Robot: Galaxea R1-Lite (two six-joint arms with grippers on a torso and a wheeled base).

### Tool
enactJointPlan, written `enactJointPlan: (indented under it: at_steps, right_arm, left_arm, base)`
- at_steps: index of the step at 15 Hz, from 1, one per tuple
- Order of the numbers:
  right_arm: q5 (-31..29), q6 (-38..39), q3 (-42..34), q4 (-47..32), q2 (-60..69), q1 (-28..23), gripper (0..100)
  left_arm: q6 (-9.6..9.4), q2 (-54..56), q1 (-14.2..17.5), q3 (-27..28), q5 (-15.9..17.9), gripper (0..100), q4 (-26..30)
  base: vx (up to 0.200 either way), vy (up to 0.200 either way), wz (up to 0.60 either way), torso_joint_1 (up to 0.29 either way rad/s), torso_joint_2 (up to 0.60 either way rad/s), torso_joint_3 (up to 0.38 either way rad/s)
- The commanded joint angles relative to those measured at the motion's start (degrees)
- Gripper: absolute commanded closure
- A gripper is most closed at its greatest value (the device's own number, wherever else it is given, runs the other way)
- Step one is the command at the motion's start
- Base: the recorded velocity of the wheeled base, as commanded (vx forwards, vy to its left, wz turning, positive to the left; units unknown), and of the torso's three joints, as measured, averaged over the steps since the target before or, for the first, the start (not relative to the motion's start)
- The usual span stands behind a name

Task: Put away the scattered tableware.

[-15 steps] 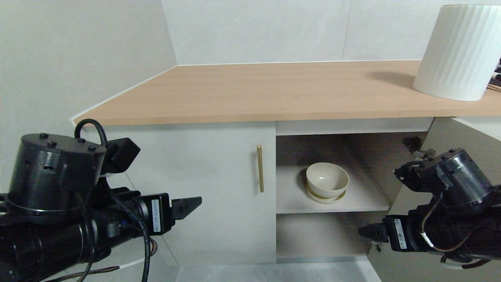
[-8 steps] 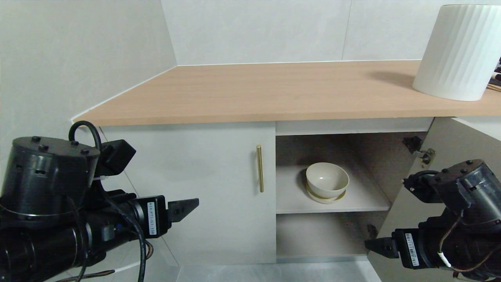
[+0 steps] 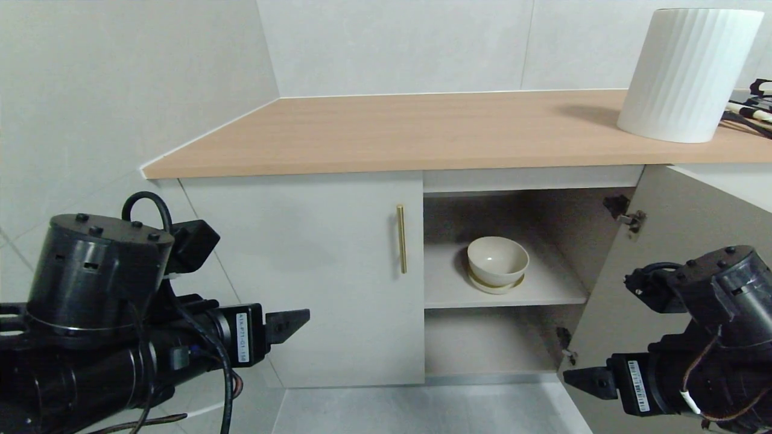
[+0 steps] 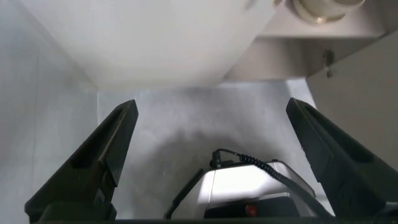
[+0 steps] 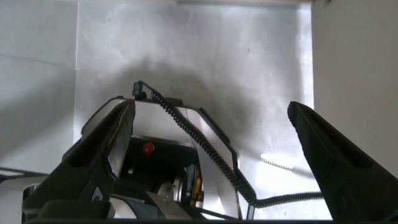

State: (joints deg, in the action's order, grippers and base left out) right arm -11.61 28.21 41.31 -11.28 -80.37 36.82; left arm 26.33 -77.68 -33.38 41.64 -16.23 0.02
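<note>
Left gripper (image 4: 211, 112): fingers spread, empty. Right gripper (image 5: 211, 109): fingers spread, empty. Bowl (image 3: 497, 260) rests on saucer (image 3: 496, 288) on cabinet shelf (image 3: 549, 289), ahead of, above and between both grippers.

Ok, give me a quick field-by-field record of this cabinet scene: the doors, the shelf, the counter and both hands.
left door: closed, with a brass handle
right door: swung open
upper shelf: beige bowl sitting on a saucer
countertop: white ribbed container at the right end
left hand: open, holding nothing, low before the left door
right hand: open, holding nothing, low by the right door
</note>
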Motion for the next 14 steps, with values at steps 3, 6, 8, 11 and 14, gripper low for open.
enactJointPlan:
  at_steps: [3,6,8,11,14]
  right_arm:
    - [0.0,-0.1,0.0,-0.1,-0.1,0.0,0]
    - [0.0,-0.1,-0.1,-0.1,-0.2,0.0,0]
    - [0.1,-0.2,-0.1,-0.1,-0.3,0.0,0]
    - [0.1,-0.2,-0.2,-0.1,-0.3,0.0,0]
    - [0.1,-0.1,-0.1,-0.1,-0.2,0.0,0]
  left_arm:
    - [0.04,-0.5,0.0,0.0,0.0,0,0.1]
    - [0.04,-0.5,0.0,0.0,0.1,0,0.1]
    - [0.04,-0.5,-0.1,0.0,0.1,0,0.1]
    - [0.04,-0.7,-0.1,0.0,0.1,0,0.1]
    - [0.04,-0.7,-0.1,0.0,0.0,0,0.1]
  base:
    - [-0.200,0.000,0.00,0.002,0.00,0.002]
    - [-0.200,0.000,0.00,-0.001,0.00,0.002]
    - [-0.200,0.000,0.00,0.002,0.01,0.002]
    - [-0.200,0.000,0.00,0.002,0.00,0.004]
    - [0.000,0.000,0.00,0.000,0.00,0.000]
